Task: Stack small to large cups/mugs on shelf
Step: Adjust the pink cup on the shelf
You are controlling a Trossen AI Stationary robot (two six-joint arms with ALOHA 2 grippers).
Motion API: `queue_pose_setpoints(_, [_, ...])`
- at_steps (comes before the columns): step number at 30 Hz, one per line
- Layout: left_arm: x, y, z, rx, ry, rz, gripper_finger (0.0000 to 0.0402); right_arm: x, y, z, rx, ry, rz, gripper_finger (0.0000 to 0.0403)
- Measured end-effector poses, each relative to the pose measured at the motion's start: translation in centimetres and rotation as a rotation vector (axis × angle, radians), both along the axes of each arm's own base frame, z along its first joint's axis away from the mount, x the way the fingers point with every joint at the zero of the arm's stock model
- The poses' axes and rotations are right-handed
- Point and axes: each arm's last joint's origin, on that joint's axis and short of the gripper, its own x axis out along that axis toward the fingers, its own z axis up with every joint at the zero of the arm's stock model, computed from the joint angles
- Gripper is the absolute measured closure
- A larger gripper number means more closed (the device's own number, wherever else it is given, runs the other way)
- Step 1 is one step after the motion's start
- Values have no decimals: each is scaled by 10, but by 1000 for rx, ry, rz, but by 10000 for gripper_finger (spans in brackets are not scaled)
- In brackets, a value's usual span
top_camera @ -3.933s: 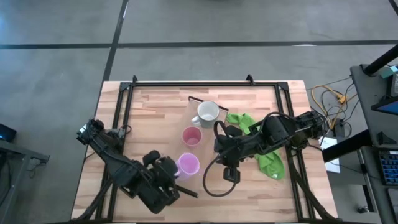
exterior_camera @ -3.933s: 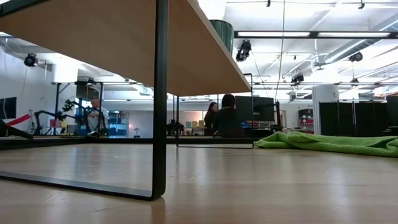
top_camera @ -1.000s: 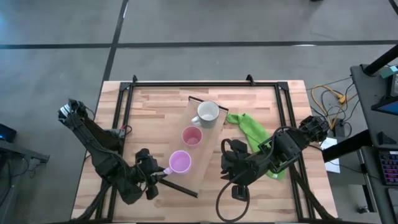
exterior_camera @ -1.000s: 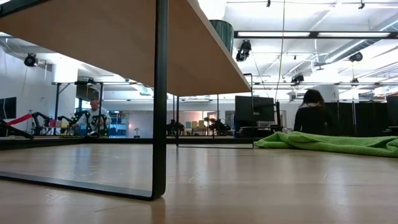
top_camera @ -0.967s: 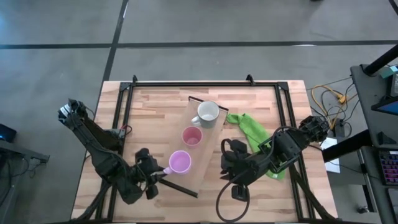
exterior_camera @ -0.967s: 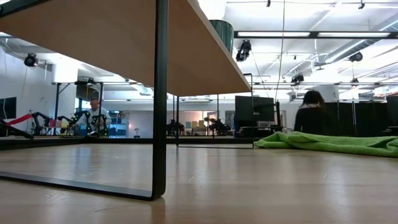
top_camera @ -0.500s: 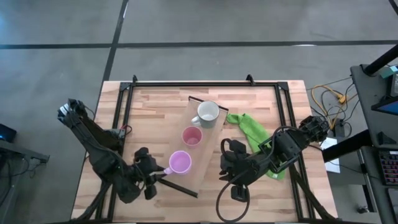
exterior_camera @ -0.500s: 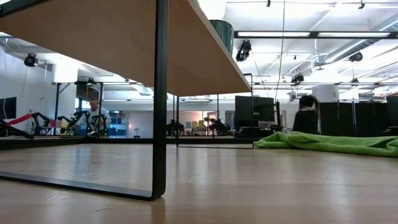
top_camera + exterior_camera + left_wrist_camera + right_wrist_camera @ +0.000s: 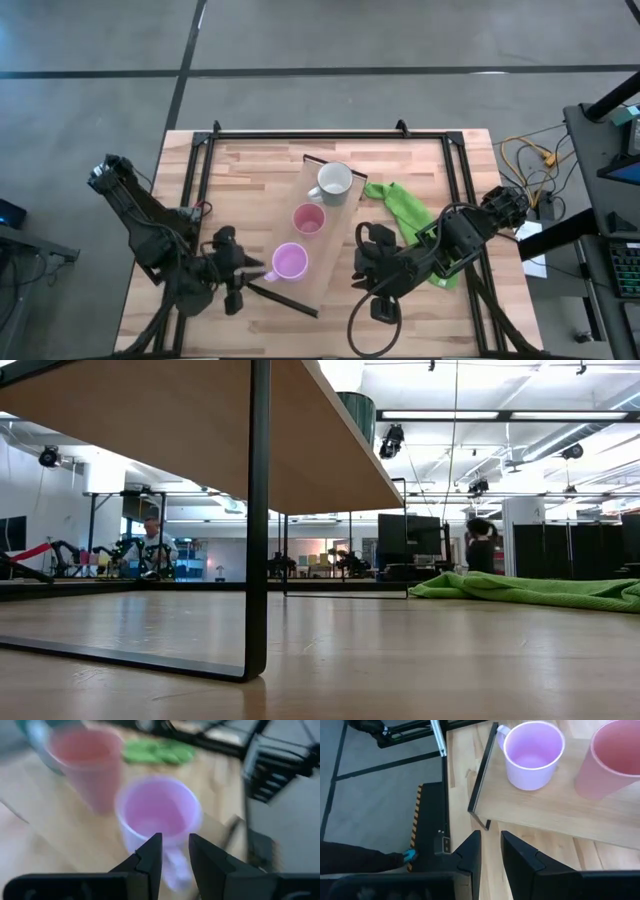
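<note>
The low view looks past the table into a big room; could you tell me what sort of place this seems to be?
Probably a robotics lab or workshop: other robot arms stand on benches in the background, a person sits beside them, and black spot lamps hang from an open ceiling.

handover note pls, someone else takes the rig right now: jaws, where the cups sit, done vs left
Left gripper: jaws slightly apart, empty, lined up on the lilac-pink handled mug's handle, at the near end of the long light-wood shelf plank.
Right gripper: jaws slightly apart, empty, waiting beside the plank's right edge, next to the green cloth.
On the plank, in a row: pale grey-white handled mug at the far end, salmon-pink handleless cup in the middle, lilac mug nearest.
Done: all three are on the shelf.
Left: nothing is nested yet.
</note>
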Motion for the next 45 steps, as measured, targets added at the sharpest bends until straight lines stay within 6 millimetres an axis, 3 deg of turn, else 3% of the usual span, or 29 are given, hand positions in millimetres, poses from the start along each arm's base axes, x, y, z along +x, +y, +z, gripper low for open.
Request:
queue_pose_setpoints(6, [0,26,14,199,-99,119,325,0,-1,0,-16,-9,-14,335])
queue_pose_setpoints(12, [10,57,13,194,-76,226,391,0,-1,0,-17,-9,-14,335])
queue_pose_setpoints(17, [25,76,5,142,-26,276,399,0,-1,0,-17,-10,-15,335])
queue_pose_setpoints(33, [75,103,-26,77,94,347,401,0,-1,0,-24,-10,-9,335])
queue_pose_setpoints(45, [83,102,-23,42,54,275,402,0,-1,0,-28,-7,-5,335])
